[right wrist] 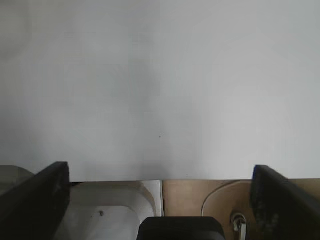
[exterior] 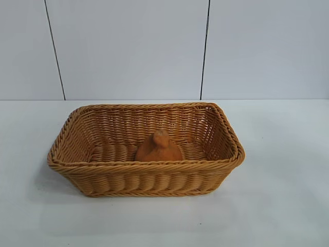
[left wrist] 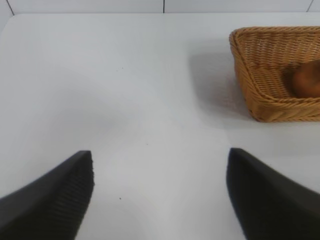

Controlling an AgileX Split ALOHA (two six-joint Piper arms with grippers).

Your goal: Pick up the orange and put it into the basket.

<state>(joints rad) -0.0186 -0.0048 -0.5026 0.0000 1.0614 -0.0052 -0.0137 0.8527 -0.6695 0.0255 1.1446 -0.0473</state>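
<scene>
The burnt-orange orange [exterior: 158, 148] with a small knob on top rests inside the woven wicker basket [exterior: 146, 165], near its front wall. The left wrist view shows the basket [left wrist: 260, 75] off to one side with the orange [left wrist: 306, 80] blurred inside it. My left gripper [left wrist: 160, 172] is open over bare white table, well apart from the basket, nothing between its fingers. My right gripper [right wrist: 160, 185] is open too, hanging at the table's edge with nothing in it. Neither arm appears in the exterior view.
The white table [exterior: 277, 206] spreads around the basket on all sides. A panelled wall [exterior: 128, 46] stands behind it. Past the table edge in the right wrist view lie a white base [right wrist: 110, 215] and a brown floor [right wrist: 195, 200].
</scene>
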